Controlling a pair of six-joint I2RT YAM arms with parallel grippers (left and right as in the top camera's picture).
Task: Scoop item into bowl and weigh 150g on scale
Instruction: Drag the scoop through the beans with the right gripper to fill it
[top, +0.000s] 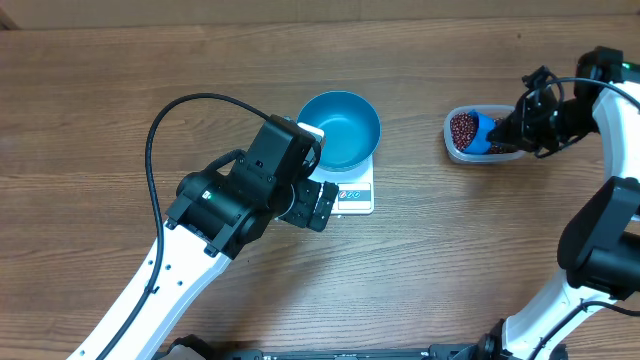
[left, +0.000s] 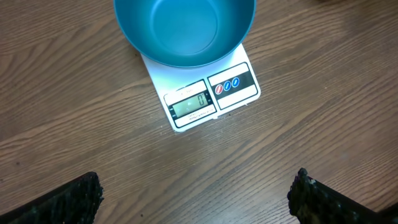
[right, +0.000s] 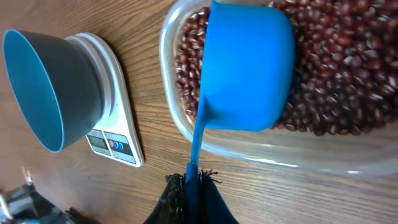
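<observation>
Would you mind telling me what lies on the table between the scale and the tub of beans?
Nothing: the overhead view shows only bare wooden table between the scale and the tub.

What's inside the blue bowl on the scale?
Nothing: the bowl shows a bare blue interior. The scale beneath is mostly covered; only its display edge shows.

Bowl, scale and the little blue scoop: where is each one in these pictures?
bowl (top: 340, 130): overhead view, on its bare inner floor.
scale (left: 190, 106): left wrist view, on its grey display.
scoop (right: 249, 68): right wrist view, on the outer wall of its cup.
</observation>
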